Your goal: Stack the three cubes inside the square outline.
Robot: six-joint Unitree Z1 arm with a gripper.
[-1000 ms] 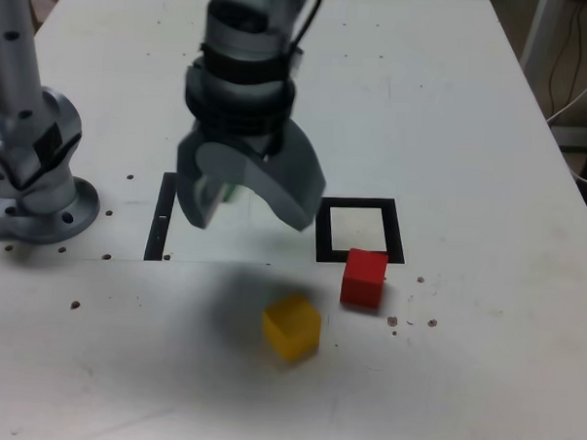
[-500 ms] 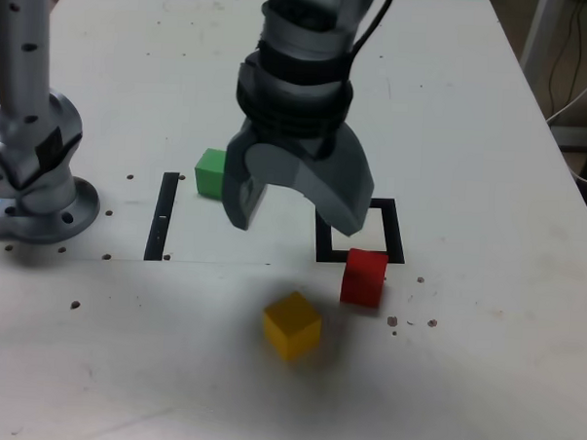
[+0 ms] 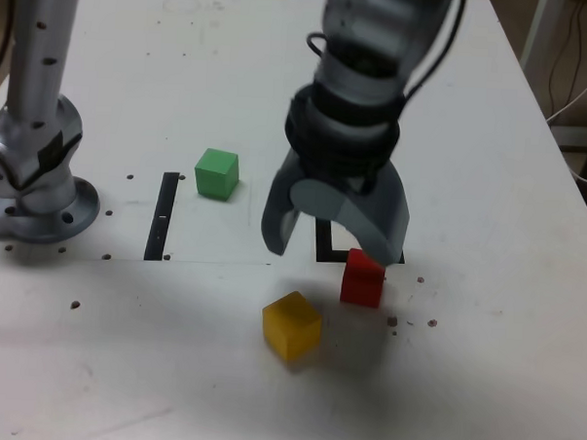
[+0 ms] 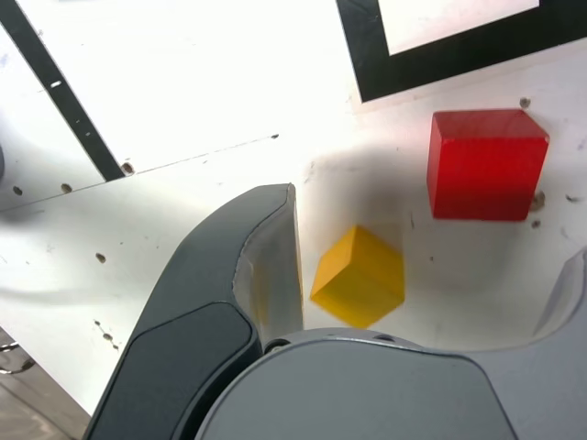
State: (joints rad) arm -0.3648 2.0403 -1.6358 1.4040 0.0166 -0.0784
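Open gripper hovering above a white tabletop

Its smooth grey curved jaws are spreading wide, holding nothing; below, the matte yellow cube is sitting cornerwise, the red cube nearly square beside the black outline, the green cube near the straight black strip.

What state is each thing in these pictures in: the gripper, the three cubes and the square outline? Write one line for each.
Gripper: open, holding nothing.
Red cube: on the table, outside the outline, unstacked.
Yellow cube: on the table, unstacked.
Green cube: on the table, apart, unstacked.
Square outline: partly hidden by the gripper in the exterior view.
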